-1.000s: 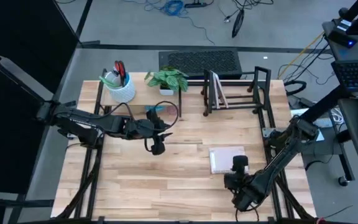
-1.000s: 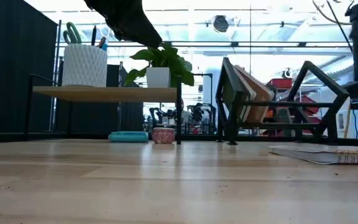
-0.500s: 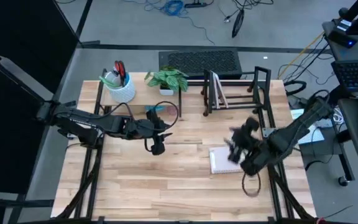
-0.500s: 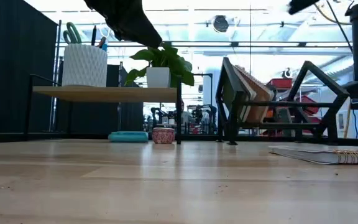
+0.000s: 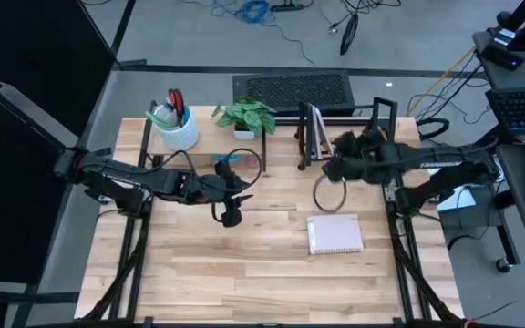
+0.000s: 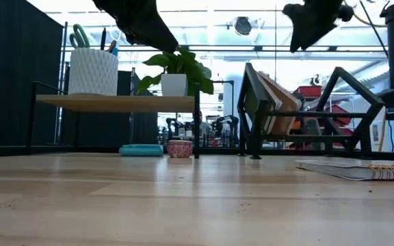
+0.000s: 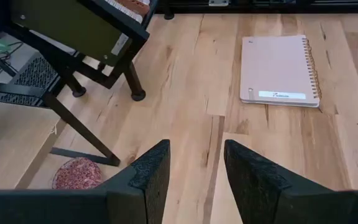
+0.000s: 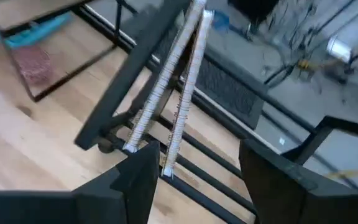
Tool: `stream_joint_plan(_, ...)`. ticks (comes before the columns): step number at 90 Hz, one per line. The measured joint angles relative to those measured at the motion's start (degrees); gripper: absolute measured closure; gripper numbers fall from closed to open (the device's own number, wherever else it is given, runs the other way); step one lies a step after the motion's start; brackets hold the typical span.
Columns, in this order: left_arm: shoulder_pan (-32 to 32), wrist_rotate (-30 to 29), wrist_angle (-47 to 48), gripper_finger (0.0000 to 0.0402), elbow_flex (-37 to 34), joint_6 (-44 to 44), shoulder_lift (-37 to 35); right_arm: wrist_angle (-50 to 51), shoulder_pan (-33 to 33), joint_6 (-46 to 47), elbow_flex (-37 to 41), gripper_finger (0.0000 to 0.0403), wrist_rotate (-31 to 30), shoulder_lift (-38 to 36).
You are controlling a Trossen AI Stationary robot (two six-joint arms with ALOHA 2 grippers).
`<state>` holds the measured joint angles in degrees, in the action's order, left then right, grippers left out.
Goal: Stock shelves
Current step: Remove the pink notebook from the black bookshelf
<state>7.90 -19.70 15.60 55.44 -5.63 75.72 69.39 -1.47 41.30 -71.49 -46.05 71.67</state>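
Observation:
The pale-wood shelf (image 5: pixel 210 138) stands at the far left and carries a white cup (image 5: pixel 179 130) of scissors and pens and a potted plant (image 5: pixel 248 117). To its right is the black wire rack (image 5: pixel 346 137), with two books (image 8: pixel 173 93) upright between its dividers. A pink spiral notebook (image 5: pixel 334 234) lies flat on the table. My right gripper (image 5: pixel 329 168) hangs open and empty above the rack's near side. Over the table's middle, my left gripper (image 5: pixel 231 215) is open and empty.
A teal flat object (image 6: pixel 141 149) and a small pink patterned round thing (image 7: pixel 76 174) lie on the table under the wooden shelf. Bare wood spreads across the table's near half. Black frame rails run along both sides of the table.
My right gripper has risen from the table's near right corner and swung toward the far edge, past the notebook, to the black rack. The notebook has stayed where it lay.

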Motion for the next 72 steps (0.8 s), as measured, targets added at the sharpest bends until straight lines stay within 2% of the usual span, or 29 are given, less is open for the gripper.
stream_joint_plan(12, 0.0, 0.0, 0.1, 0.0262, 0.0, 0.0, 0.0, -6.6, -6.8, -6.9, 0.0, 0.02, 6.4, 0.0)
stream_joint_plan(35, 0.2, 0.0, 0.4, 0.0262, 0.0, 0.0, 0.0, -13.6, -16.2, -14.5, 1.2, 0.02, 13.6, 0.4)
stream_joint_plan(56, 0.9, 0.0, 0.4, 0.0262, 0.0, 0.0, 0.0, -22.1, -20.4, -15.9, 9.6, 0.02, 19.3, 0.4)
stream_joint_plan(72, 0.9, 0.0, 0.4, 0.0262, 0.0, 0.0, 0.0, -28.1, -21.0, -16.8, 13.7, 0.02, 19.3, 0.3)
